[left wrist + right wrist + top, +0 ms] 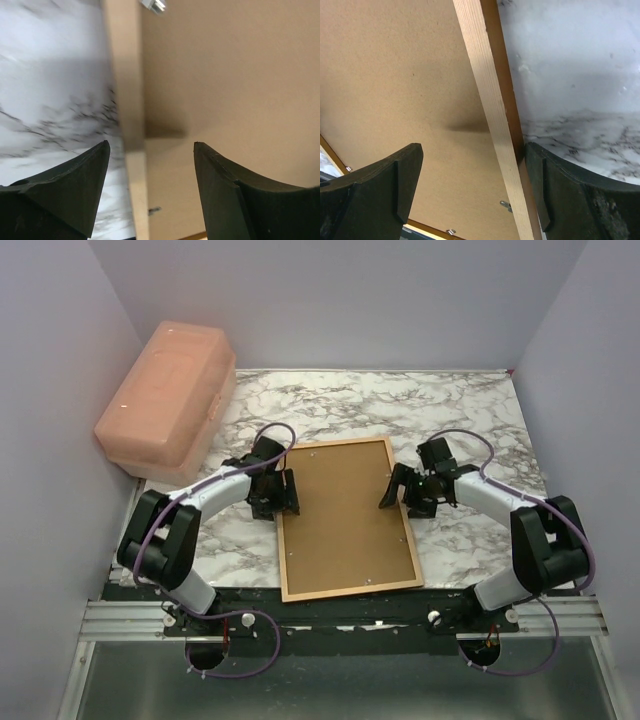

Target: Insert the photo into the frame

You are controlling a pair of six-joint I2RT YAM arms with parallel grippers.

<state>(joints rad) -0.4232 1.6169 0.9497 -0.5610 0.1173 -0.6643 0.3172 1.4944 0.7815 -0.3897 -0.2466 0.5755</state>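
The frame (350, 591) lies flat, back side up, on the marble table (450, 410), midway between the two arms. A plain brown backing board (343, 515) fills its opening, and small metal tabs (506, 204) show along the inner edge of its rails. We see the photo nowhere in any view. It may lie under the board, but we cannot tell.

The left gripper (275, 492) hangs low over the frame's left rail with its jaws spread, one finger above the marble and the other above the board. The right gripper (400, 488) mirrors it on the right rail, also spread wide and pinching nothing. A pink plastic box (165, 395) sits well apart at the far left corner.

We judge the task either nearly done, with the print sealed beneath the board, or barely begun. In the second case the board has to come out and the print has to be found.
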